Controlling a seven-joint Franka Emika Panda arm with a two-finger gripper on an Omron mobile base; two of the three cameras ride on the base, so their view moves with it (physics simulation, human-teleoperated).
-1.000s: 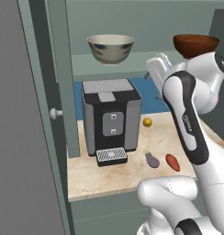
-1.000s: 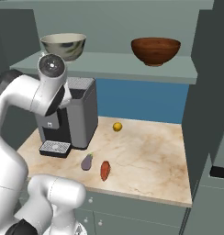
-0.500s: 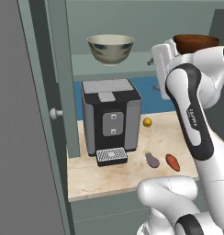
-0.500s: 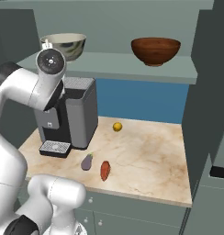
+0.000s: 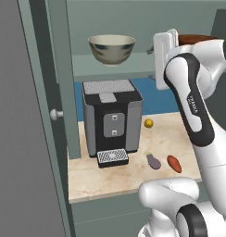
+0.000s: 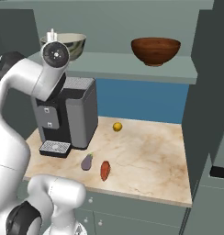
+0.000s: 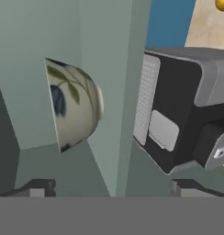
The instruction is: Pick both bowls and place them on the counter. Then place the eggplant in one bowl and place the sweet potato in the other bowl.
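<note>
1. Grey-beige bowl (image 5: 111, 49) and brown bowl (image 6: 155, 49) sit on the grey-green shelf (image 6: 132, 64).
2. Eggplant (image 6: 87, 161) and sweet potato (image 6: 105, 170) lie side by side on the marble counter (image 6: 146, 156).
3. Gripper (image 7: 109, 188), jaws spread and empty, faces the grey-beige bowl.
4. Coffee machine (image 5: 111, 120) stands at the counter's left; yellow ball (image 6: 117, 126) by the blue wall (image 6: 141, 101).

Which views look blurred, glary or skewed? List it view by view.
Left base view: soft, even light, no glare, faint shadow under the dark grey coffee machine. Right base view: sharp, the reddish-brown wooden bowl shaded inside. Hand view: rolled sideways, the grey-beige ceramic bowl and shelf slightly blurred.
</note>
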